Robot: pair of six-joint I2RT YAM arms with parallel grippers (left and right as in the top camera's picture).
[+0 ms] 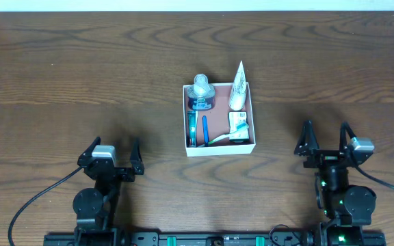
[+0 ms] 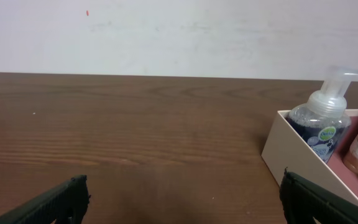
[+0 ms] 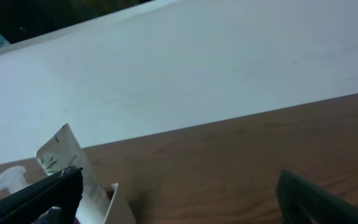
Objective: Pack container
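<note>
Wood-grain worktop (image 1: pixel 81 68). Square container (image 1: pixel 220 149) sits parallel to its edges; Dettol-labelled pump bottle (image 2: pixel 319 121) in far-left corner. Both left pincer (image 1: pixel 116 143) and right pincer (image 1: pixel 327 128) apart, empty.

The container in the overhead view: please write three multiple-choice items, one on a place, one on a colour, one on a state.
1. Where does the pump bottle stand?
A. In the container's far left corner.
B. Outside it, to its left.
C. In its near right corner.
2. What colour is the container's inner floor?
A. Blue.
B. Reddish-brown.
C. Black.
3. How are the jaws of the left gripper and right gripper?
A. Shut on an item.
B. Hidden.
C. Open, empty.
Key: 1 A, the bottle fills that corner; 2 B, bare floor shows between items; 3 C, both pairs stand apart, nothing between.
</note>
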